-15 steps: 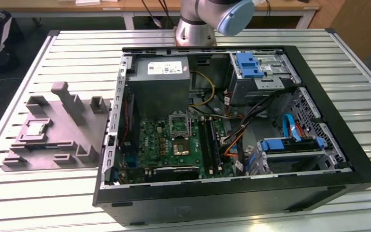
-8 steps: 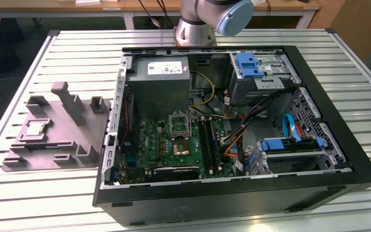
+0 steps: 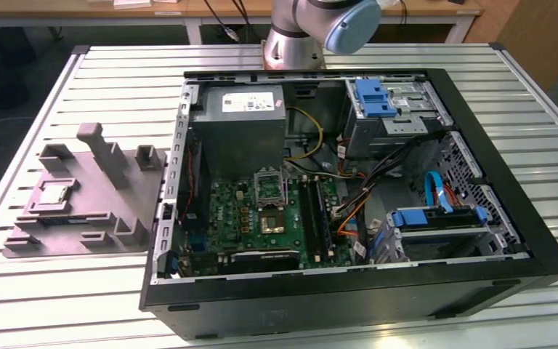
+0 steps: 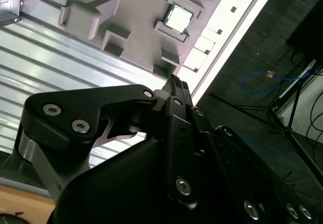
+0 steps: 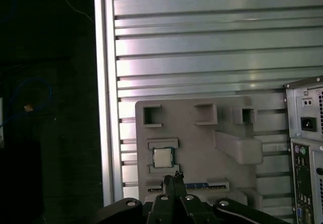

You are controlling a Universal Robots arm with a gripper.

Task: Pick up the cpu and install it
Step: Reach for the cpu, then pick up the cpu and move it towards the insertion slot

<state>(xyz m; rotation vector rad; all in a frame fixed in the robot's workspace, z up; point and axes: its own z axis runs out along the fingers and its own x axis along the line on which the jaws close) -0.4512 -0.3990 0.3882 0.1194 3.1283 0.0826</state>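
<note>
The cpu (image 3: 52,193) is a small square chip with a silvery top. It lies flat in a recess of the grey holder block (image 3: 90,211) on the table, at the exterior view's left of the computer case. Both wrist views look down on the cpu (image 4: 177,18) (image 5: 162,157) from well above. My gripper (image 4: 174,81) (image 5: 176,175) hangs in the air over the holder block, apart from the chip. Its black fingers are pressed together with nothing between them. The green motherboard (image 3: 250,218) with its metal-framed socket (image 3: 270,217) lies inside the open case.
The open black computer case (image 3: 511,218) fills the middle of the slatted metal table (image 3: 56,291), with a grey power supply box (image 3: 240,123), blue drive brackets and cables inside. The holder block (image 5: 202,148) has raised posts. The table edge (image 5: 103,108) drops to a dark floor.
</note>
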